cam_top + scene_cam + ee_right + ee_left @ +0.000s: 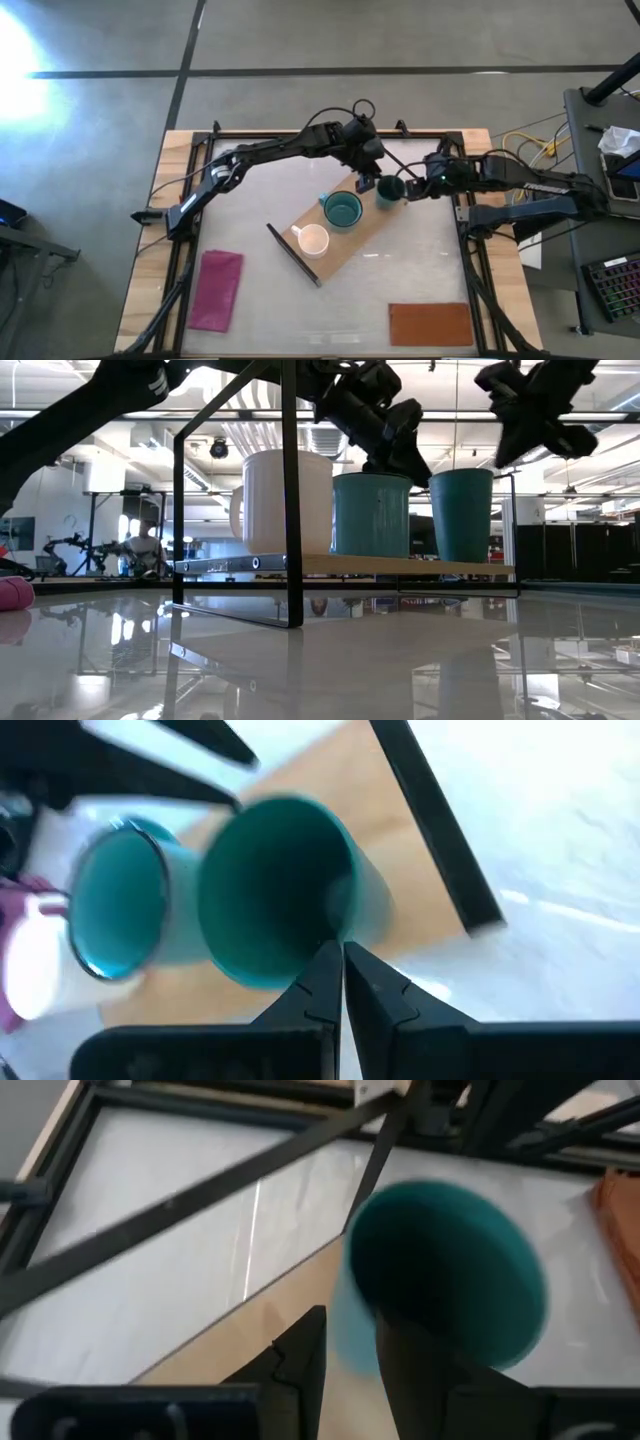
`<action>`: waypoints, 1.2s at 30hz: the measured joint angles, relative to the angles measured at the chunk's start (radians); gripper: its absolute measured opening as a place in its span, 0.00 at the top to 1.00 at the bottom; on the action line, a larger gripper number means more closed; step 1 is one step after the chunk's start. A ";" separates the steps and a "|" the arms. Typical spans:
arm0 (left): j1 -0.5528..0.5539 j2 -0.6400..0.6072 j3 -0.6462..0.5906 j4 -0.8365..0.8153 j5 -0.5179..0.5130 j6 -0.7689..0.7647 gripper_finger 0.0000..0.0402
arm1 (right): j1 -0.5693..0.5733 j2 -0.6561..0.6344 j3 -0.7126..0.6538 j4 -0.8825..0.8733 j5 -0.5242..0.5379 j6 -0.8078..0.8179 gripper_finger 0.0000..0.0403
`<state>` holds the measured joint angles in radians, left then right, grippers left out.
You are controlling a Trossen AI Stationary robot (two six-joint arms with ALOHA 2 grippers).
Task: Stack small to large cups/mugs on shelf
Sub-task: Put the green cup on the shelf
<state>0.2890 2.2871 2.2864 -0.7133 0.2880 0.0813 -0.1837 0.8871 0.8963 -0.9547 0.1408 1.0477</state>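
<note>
Three cups stand in a row on the light-wood shelf (pixel 352 238): the white mug (pixel 313 240), the teal mug (pixel 343 210) and the dark green tumbler (pixel 390 190), which is at the shelf's far right end. In the low view all three rest by their bases on the board (pixel 420 566). My left gripper (pixel 366 183) is open, just above the gap between the teal mug (pixel 372 515) and the tumbler (pixel 462 515). My right gripper (pixel 412 190) is shut, with its tips at the tumbler's right rim (pixel 340 932). My left gripper touches nothing that shows. My right gripper's shut fingertips (pixel 322 970) come slanting down from the table's right side to the tumbler's rim. I cannot tell whether they touch it. The tumbler stands upright on the shelf.
A magenta cloth (pixel 218 290) lies near the table's front left and a brown-orange mat (pixel 430 322) near the front right. The shelf's black end frame (pixel 293 255) stands toward the near side. A person (pixel 145 545) shows in the room beyond the table.
</note>
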 joint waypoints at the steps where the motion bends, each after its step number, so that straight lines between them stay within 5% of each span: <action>1: 0.001 0.000 0.000 -0.012 -0.006 0.001 0.81 | 0.000 -0.001 0.000 -0.026 -0.016 0.001 0.98; 14: 0.005 0.000 -0.003 -0.118 -0.008 0.003 0.81 | 0.013 0.050 -0.049 -0.073 -0.063 0.026 0.98; 36: 0.041 -0.003 -0.096 -0.115 -0.030 0.011 0.81 | 0.011 0.233 -0.068 0.165 -0.054 -0.019 0.98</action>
<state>0.3298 2.2845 2.1905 -0.8282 0.2577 0.0925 -0.1729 1.1204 0.8280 -0.7901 0.0870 1.0286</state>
